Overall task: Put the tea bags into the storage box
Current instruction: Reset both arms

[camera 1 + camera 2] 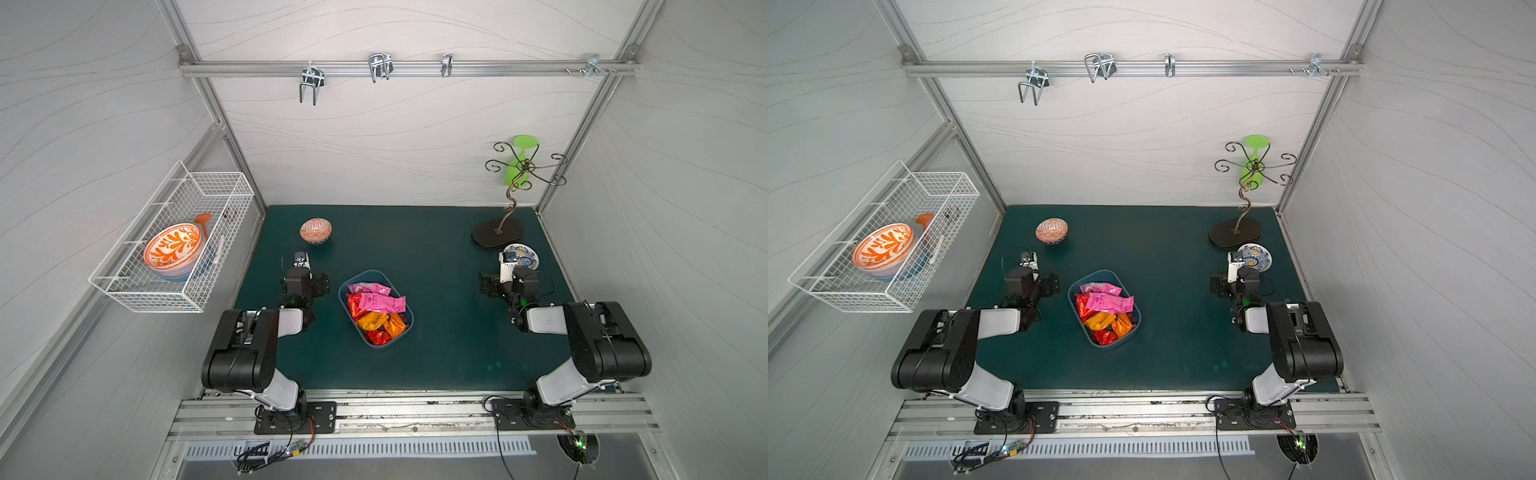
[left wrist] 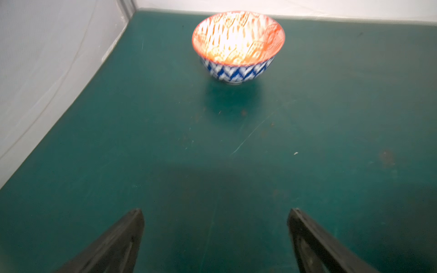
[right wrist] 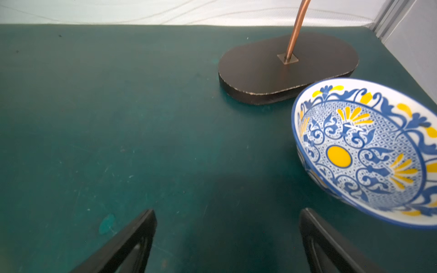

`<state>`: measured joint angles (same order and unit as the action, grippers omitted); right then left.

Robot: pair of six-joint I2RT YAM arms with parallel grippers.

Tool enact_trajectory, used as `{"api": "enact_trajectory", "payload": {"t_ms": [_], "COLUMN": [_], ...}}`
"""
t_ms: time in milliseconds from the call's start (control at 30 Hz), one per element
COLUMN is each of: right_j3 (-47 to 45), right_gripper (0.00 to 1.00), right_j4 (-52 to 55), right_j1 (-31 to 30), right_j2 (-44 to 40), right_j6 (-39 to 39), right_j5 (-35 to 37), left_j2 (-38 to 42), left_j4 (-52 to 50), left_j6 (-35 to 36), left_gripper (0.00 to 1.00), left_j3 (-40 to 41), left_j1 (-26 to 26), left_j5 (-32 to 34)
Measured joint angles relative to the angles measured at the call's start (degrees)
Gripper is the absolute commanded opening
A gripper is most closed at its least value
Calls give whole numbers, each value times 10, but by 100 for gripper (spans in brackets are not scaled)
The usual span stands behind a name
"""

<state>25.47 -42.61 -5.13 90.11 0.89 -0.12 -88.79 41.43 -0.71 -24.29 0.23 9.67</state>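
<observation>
The storage box [image 1: 366, 274] [image 1: 1096, 274], a shallow blue tub, sits mid-mat in both top views. The tea bags lie piled inside it: pink sachets [image 1: 380, 302] on top, orange ones [image 1: 374, 320] below, and a red one [image 1: 376, 337] at the near end. No sachet shows on the mat. My left gripper [image 2: 215, 212] hangs open and empty over bare mat, left of the box, its wrist [image 1: 305, 284] turned toward the back wall. My right gripper [image 3: 228, 214] is open and empty too, on the right side of the box beside a patterned bowl.
An orange-and-blue bowl [image 1: 316, 231] [image 2: 237, 47] stands ahead of the left gripper. A blue-and-yellow bowl [image 1: 525, 255] [image 3: 369, 151] and a cup stand's dark base [image 1: 496, 233] [image 3: 283, 68] sit at the back right, with a green glass [image 1: 519, 160] hung on the stand. A white wire basket [image 1: 174, 249] juts from the left wall.
</observation>
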Motion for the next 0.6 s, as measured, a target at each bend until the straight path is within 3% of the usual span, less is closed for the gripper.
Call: {"api": "enact_trajectory", "payload": {"t_ms": [600], "right_j3": [1], "right_gripper": [99], "right_j4": [0], "right_j1": [6], "right_j2": [0], "right_j6": [0], "right_j5": [-23], "left_j2": [-3], "left_j4": [46], "left_j6": [-2], "left_gripper": [100], "left_j3": [20], "left_j1": [-8], "left_j5": [4]}}
